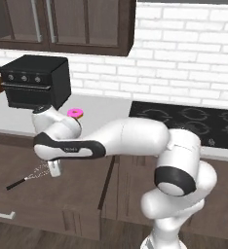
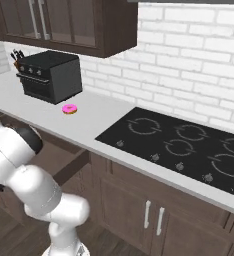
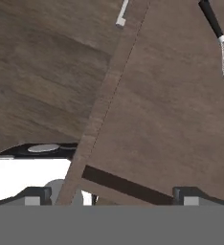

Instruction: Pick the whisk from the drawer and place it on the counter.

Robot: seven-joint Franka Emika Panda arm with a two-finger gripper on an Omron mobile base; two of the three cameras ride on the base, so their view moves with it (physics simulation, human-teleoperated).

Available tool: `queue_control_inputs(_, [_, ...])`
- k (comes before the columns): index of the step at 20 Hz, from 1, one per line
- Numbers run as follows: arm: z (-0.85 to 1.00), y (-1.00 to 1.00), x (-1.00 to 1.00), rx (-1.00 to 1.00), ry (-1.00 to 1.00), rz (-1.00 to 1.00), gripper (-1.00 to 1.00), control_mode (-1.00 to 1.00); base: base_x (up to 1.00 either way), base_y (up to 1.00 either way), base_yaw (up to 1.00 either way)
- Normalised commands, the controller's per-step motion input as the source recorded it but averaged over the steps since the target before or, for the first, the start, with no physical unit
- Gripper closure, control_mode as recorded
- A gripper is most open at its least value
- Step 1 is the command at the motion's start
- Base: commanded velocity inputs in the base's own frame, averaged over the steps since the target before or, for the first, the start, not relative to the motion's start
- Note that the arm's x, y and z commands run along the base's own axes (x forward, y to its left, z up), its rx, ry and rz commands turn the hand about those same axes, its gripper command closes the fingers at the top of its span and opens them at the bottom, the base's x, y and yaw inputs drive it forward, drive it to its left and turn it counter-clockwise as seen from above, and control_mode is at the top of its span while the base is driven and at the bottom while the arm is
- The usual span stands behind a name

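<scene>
The whisk lies flat in the open drawer, black handle toward the front left and wire loops toward my hand. My gripper hangs low over the drawer floor, just right of the wire loops, open. In the hand view the whisk sits at the top right corner, well off to one side of my gripper, whose fingertips stand far apart with nothing between them. The drawer floor lies below the hand. The light grey counter runs behind the drawer, also seen as the counter.
A black toaster oven and a pink donut stand on the counter behind the drawer. The black stovetop lies to the right. The drawer's silver handle marks its front edge. Wall cabinets hang overhead.
</scene>
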Motion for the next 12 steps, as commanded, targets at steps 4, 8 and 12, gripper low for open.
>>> queue_control_inputs(4, [-0.56,0.26,0.39,0.00,0.01,0.28,-1.00,-1.00,0.00,0.00,0.00])
queue_control_inputs(8, [-0.45,0.45,0.27,-0.03,0.00,0.12,-1.00,-1.00,0.00,0.00,0.00])
queue_control_inputs(12, [-0.25,0.47,0.32,-0.09,0.00,0.00,-1.00,-1.00,0.00,0.00,0.00])
